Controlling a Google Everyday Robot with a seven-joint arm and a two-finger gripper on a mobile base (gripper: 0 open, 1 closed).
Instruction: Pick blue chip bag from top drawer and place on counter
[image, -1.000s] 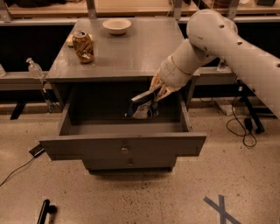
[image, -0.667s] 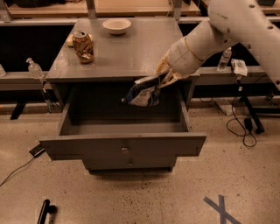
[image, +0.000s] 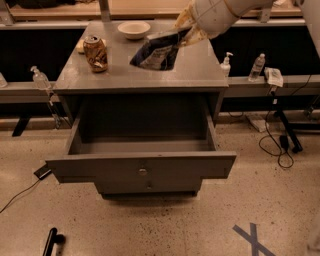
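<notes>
On a speckled floor stands a grey cabinet, its wide grey metal top drawer (image: 142, 167) pulled open. The two-finger gripper (image: 184, 31) hovers over the matte grey counter (image: 200, 70), pinched on the dark blue glossy chip bag (image: 156, 51). The bag hangs down-left from it, long axis slanted, just above the counter and right of the brown-orange drink can (image: 96, 52).

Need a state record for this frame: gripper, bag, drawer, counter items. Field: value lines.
gripper: gripper above the rear right of the counter, shut on the bag's upper corner
bag: dark blue foil chip bag hanging tilted over the counter; cannot tell if it touches the surface
drawer: grey metal top drawer pulled open, bag not in it
counter: grey counter top
other items: brown-orange drink can at left; cream bowl at rear
stage: bag out of drawer, not yet released
</notes>
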